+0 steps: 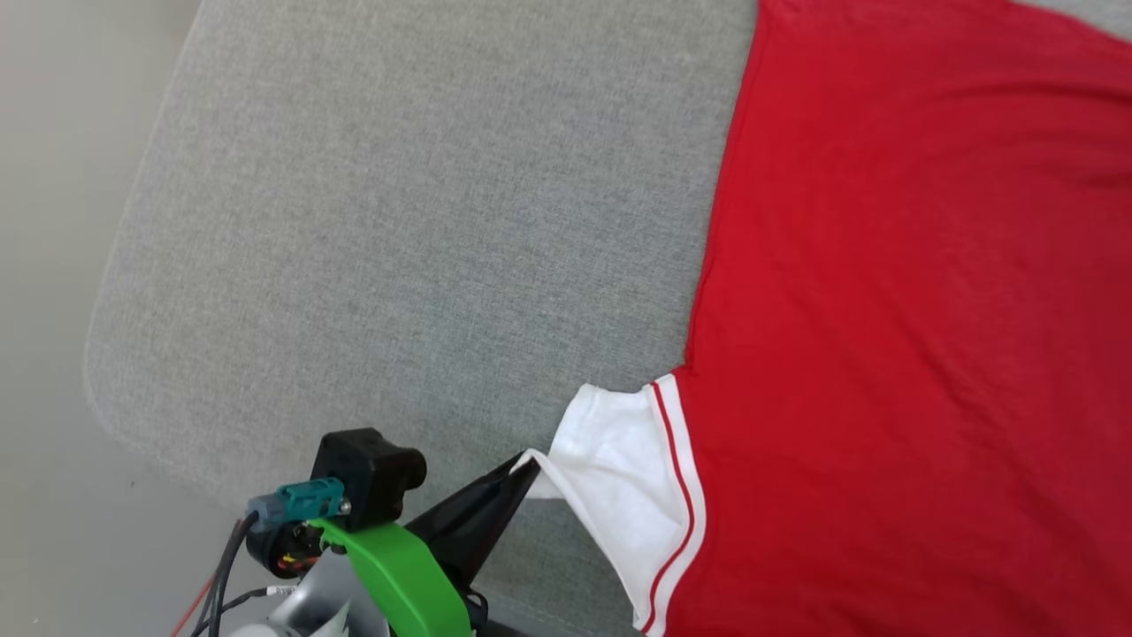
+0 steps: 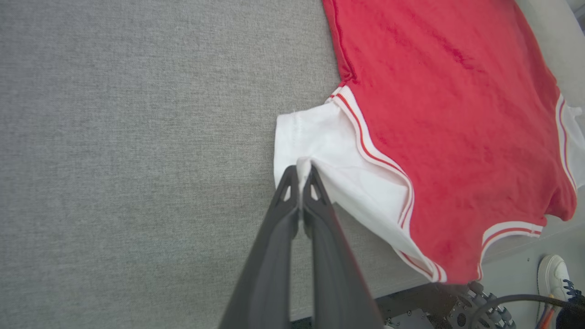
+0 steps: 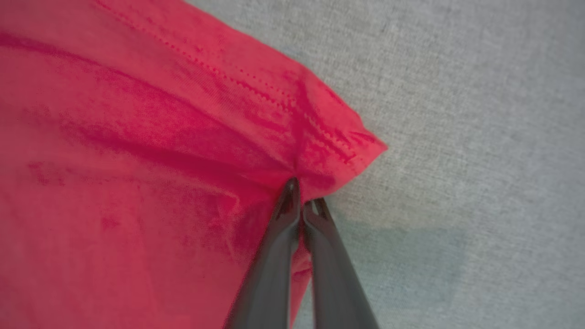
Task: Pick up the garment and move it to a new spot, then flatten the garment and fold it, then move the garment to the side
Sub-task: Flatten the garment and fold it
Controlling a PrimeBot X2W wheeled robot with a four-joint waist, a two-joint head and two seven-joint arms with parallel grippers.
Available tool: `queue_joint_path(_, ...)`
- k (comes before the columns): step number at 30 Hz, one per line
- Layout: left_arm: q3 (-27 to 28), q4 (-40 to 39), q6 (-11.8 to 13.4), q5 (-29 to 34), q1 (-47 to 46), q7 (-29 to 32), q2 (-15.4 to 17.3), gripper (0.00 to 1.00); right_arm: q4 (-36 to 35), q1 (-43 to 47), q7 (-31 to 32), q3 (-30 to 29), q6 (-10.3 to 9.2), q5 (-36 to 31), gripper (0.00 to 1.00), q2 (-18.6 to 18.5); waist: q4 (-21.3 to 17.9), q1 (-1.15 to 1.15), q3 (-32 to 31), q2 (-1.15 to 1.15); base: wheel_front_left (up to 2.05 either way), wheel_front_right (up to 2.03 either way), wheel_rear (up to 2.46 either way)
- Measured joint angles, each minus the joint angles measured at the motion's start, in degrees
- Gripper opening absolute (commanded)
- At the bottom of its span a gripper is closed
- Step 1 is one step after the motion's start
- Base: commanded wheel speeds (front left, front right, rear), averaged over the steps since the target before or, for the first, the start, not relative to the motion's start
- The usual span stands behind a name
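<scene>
The garment lies on the padded surface — over its right part.

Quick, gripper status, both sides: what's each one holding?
Left gripper: closed on the white sleeve of the garment.
Right gripper: closed on the garment's red hem corner.

A tabletop covered in grey woven fabric has a rounded corner. Beyond its edge lies a pale, smooth floor. A person's white shoe with dark laces stands on the floor near the tabletop's edge.
</scene>
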Motion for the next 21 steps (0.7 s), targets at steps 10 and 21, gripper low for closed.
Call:
queue_joint_path(10, 0.38, 2.54, 1.35, -1.64, 2.15, -0.09, 0.66, 0.0, 0.93, 13.4, -4.85, -4.16, 0.0, 0.31, 0.0, 4.66, -4.26, 0.0, -8.15, 0.0, 0.0, 0.0, 0.0)
queue_joint_path(21, 0.57, 3.86, 1.9, -2.67, 5.34, -1.63, 0.96, 0.0, -4.66, 29.56, -5.86, -8.49, 0.0, 2.15, 0.0, 8.34, -9.38, 0.0, -16.79, 0.0, 0.0, 0.0, 0.0)
